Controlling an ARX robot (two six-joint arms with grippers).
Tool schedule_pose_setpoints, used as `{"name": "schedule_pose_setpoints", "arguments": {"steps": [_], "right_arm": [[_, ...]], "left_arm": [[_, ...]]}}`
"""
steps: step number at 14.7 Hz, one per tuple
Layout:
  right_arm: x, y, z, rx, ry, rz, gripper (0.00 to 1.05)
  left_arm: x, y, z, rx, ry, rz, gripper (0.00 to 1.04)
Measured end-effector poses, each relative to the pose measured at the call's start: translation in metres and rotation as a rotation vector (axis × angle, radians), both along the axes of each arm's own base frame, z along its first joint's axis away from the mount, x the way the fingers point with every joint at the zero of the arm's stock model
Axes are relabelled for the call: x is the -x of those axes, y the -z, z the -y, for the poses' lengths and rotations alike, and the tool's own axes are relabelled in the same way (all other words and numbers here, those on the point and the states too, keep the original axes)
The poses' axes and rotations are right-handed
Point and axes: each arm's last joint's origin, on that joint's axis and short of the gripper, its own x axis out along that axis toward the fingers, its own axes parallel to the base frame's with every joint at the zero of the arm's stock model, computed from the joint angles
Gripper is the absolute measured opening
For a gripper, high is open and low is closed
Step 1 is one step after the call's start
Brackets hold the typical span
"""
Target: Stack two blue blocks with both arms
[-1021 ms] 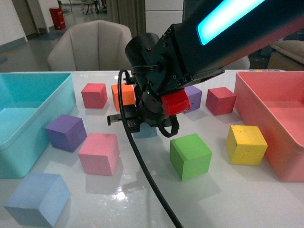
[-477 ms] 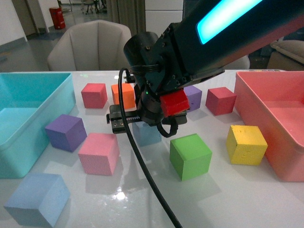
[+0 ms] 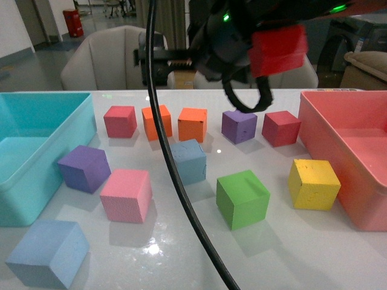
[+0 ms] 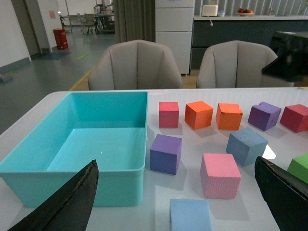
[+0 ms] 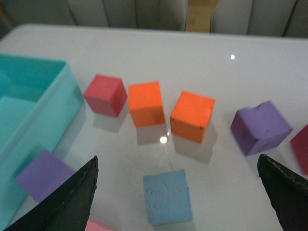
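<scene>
One pale blue block (image 3: 188,161) sits on the white table near the middle. It also shows in the right wrist view (image 5: 167,197) and the left wrist view (image 4: 246,146). The other blue block (image 3: 48,252) sits at the front left and shows in the left wrist view (image 4: 190,215). My right gripper (image 3: 158,63) is open and empty, raised high above the middle blue block, which lies between its fingers (image 5: 72,202) in the right wrist view. My left gripper (image 4: 175,192) is open and empty, low in front of the front-left blue block. The left arm is out of the front view.
A teal bin (image 3: 60,130) stands at the left and a pink bin (image 3: 320,121) at the right. Red, orange, purple, pink (image 3: 126,194), green (image 3: 242,198) and yellow (image 3: 313,183) cubes lie around. A black cable (image 3: 175,199) hangs across the middle.
My right gripper has risen from just over the middle blue block to high above it, empty. The block stays on the table, now fully in view.
</scene>
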Motion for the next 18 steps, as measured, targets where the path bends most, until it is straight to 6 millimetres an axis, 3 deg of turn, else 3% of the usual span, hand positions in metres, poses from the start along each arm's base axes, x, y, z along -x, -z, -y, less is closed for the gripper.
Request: {"name": "schedule_pose_setpoints", "arguments": {"steps": [3,6,7,9,11,14,16,18], "right_arm": [[0.054,-0.026,0.059,-0.091,0.074,0.152,0.98],[0.096,-0.002,0.103,-0.07,0.157,0.149,0.98],[0.107,0.002,0.111,-0.058,0.197,0.221,0.96],[0.152,0.003,0.154,-0.003,0.319,0.427,0.7],[0.206,0.021,0.191,0.05,0.333,0.387,0.44],[0.269,0.051,0.225,0.063,0.343,0.343,0.04],[0.284,0.042,0.224,0.042,0.318,0.458,0.02],[0.286,0.048,0.224,0.042,0.319,0.453,0.02]], "left_arm": [[0.0,0.0,0.0,0.0,0.0,0.0,0.98],[0.0,0.0,0.0,0.0,0.0,0.0,0.98],[0.0,0.0,0.0,0.0,0.0,0.0,0.98],[0.0,0.0,0.0,0.0,-0.001,0.0,0.98],[0.0,0.0,0.0,0.0,0.0,0.0,0.98],[0.0,0.0,0.0,0.0,0.0,0.0,0.98],[0.0,0.0,0.0,0.0,0.0,0.0,0.98],[0.0,0.0,0.0,0.0,0.0,0.0,0.98]]}}
